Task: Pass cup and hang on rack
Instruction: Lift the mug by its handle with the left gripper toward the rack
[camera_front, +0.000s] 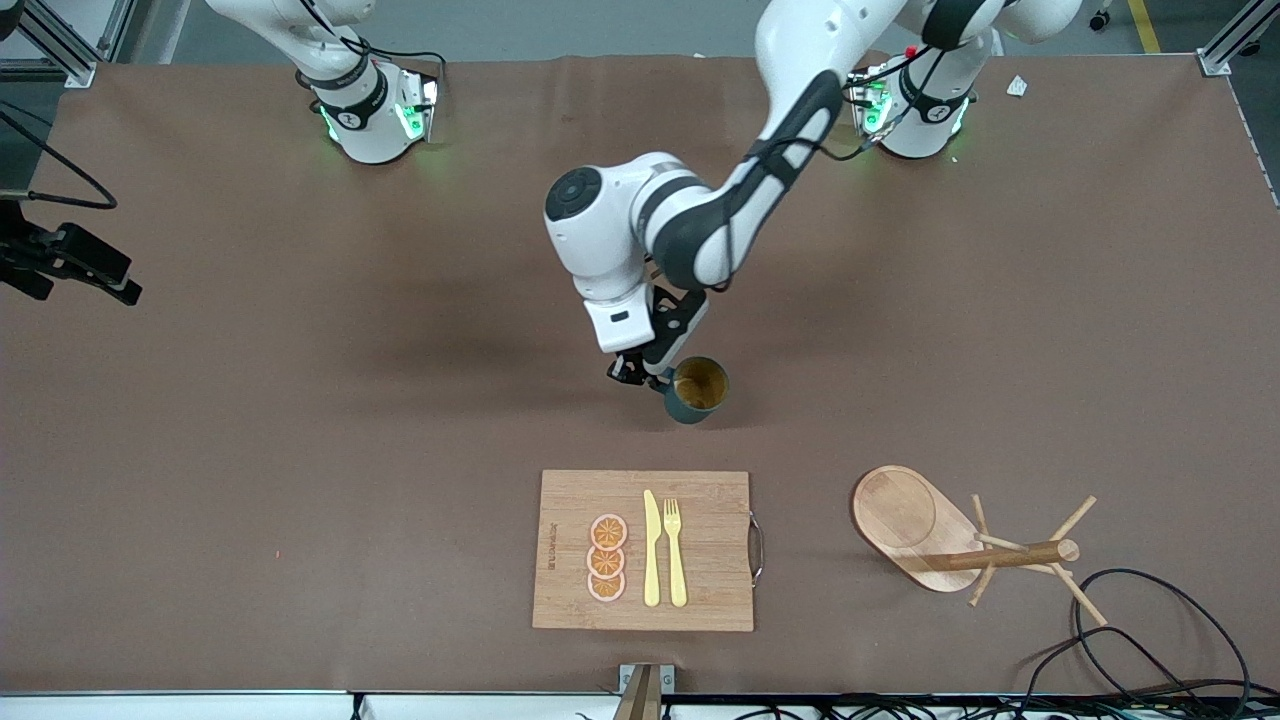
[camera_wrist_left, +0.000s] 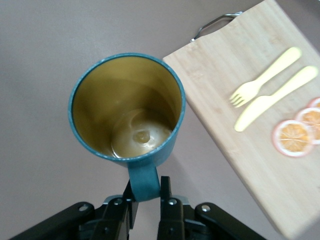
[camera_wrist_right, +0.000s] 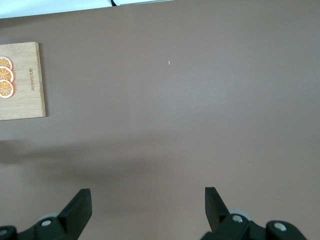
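Note:
The dark teal cup (camera_front: 697, 390), yellowish-tan inside, hangs upright from my left gripper (camera_front: 655, 378), which is shut on its loop handle. They are over the middle of the table, just past the cutting board's edge that lies farthest from the front camera. In the left wrist view the cup (camera_wrist_left: 125, 107) shows its open mouth, and the left gripper (camera_wrist_left: 145, 187) pinches the handle from both sides. The wooden rack (camera_front: 930, 530) is beside the board, toward the left arm's end. My right gripper (camera_wrist_right: 147, 202) is open and empty, high over bare table.
A bamboo cutting board (camera_front: 700, 500) near the front edge carries a yellow knife (camera_front: 651, 550), a yellow fork (camera_front: 675, 550) and three orange slices (camera_front: 607, 558). Black cables (camera_front: 1150, 640) lie near the rack at the front edge.

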